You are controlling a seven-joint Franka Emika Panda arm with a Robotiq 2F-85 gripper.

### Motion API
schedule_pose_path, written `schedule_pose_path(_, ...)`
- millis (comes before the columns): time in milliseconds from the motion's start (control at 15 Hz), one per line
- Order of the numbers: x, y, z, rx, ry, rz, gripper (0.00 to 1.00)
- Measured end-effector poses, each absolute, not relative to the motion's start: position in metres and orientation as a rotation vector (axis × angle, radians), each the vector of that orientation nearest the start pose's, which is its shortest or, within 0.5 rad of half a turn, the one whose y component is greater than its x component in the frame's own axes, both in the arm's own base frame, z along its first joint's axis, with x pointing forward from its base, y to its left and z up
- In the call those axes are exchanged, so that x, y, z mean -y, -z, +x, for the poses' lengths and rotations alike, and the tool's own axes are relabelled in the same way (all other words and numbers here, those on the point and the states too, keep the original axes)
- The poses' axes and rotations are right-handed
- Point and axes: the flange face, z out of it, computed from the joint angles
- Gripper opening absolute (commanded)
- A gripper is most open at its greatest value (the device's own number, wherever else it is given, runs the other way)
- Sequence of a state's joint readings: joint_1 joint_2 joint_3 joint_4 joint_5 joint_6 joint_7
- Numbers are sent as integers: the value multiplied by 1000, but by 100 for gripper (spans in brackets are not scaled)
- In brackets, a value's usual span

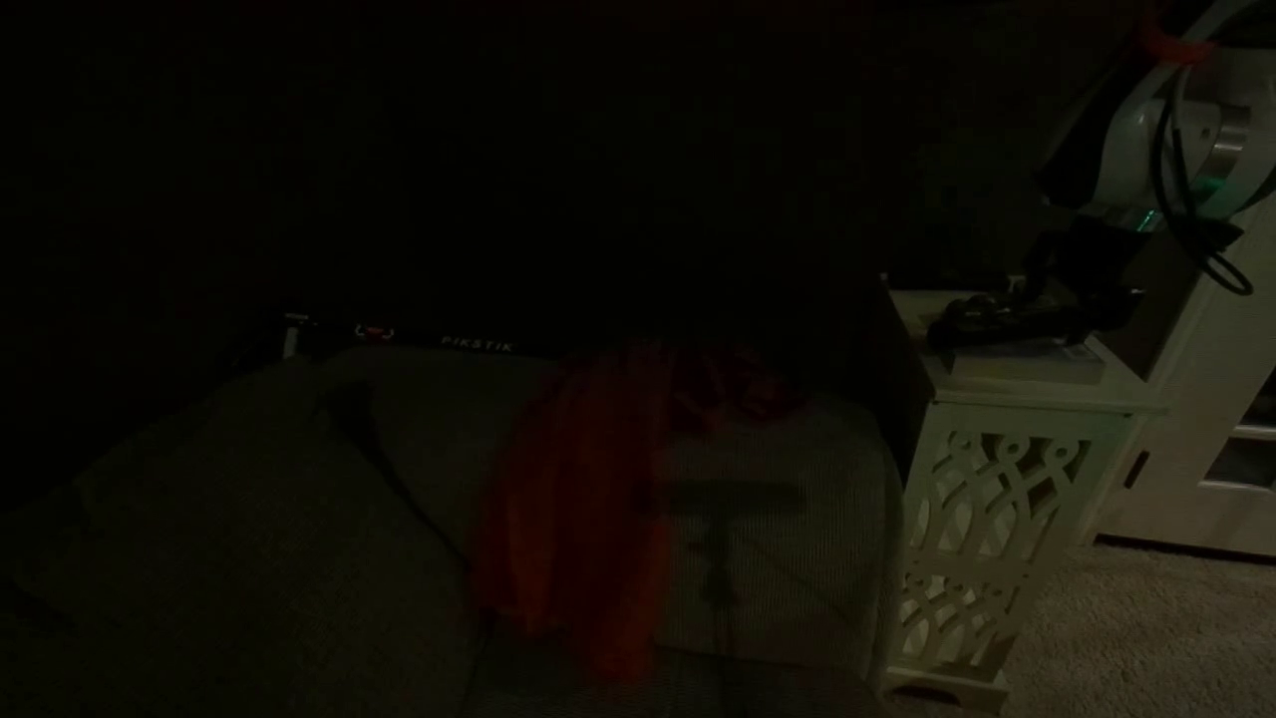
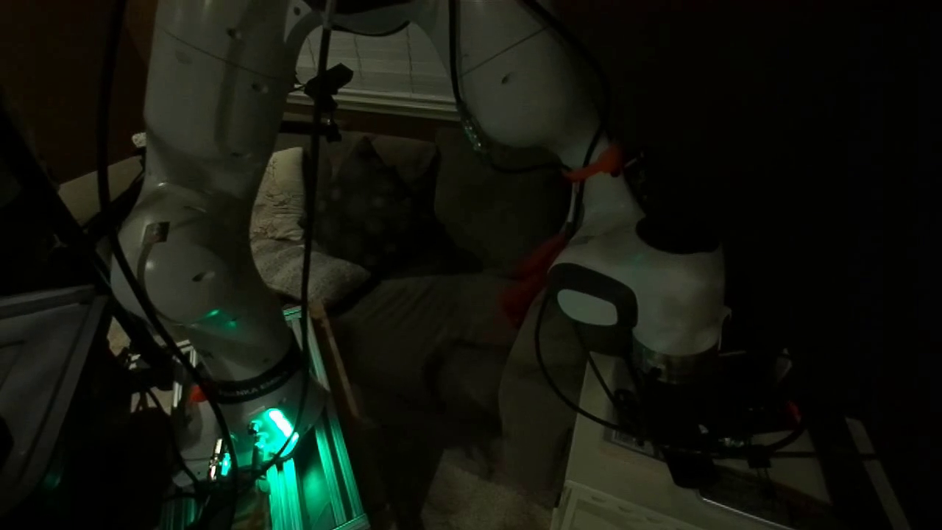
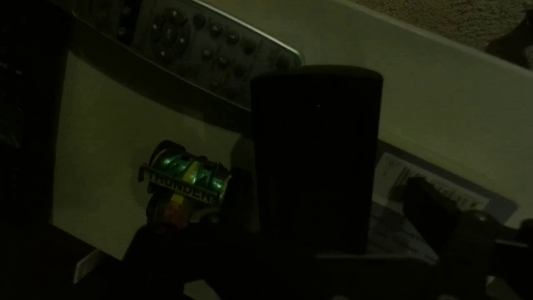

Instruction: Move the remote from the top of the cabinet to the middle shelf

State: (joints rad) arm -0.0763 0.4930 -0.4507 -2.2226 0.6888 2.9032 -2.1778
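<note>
The remote [image 3: 183,41], silver-edged with many buttons, lies on the white cabinet's top [image 3: 104,116] in the wrist view. In the exterior views I cannot make it out surely. The cabinet has lattice side panels [image 1: 1037,406] and also shows in an exterior view [image 2: 589,449]. A black slab-like object [image 3: 312,125] covers the remote's near end in the wrist view. My gripper [image 3: 329,189] has its fingers spread either side of this slab, with a gap at the right finger; left contact is unclear. The gripper is low over the cabinet top [image 1: 1037,324]. The middle shelf is out of view.
A green item marked THUNDER [image 3: 185,177] lies left of the slab. A printed label or paper [image 3: 437,179] lies under the right finger. A couch with an orange cloth [image 1: 588,519] stands beside the cabinet. A cable loop [image 2: 541,353] hangs from the arm. The room is very dark.
</note>
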Motion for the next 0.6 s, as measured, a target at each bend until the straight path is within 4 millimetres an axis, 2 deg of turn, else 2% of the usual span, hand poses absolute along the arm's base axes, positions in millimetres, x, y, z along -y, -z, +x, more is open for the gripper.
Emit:
schedule_pose_path(200, 314, -195, 463, 1739, 179, -2899, 99)
schedule_pose_path(267, 311, -195, 468, 1726, 185, -2901, 90)
schedule_pose_path(333, 306, -196, 477, 1715, 197, -2905, 75)
schedule_pose_path(400, 299, -196, 488, 1709, 206, -2906, 70)
schedule_pose_path(600, 270, -189, 520, 1724, 189, -2889, 48)
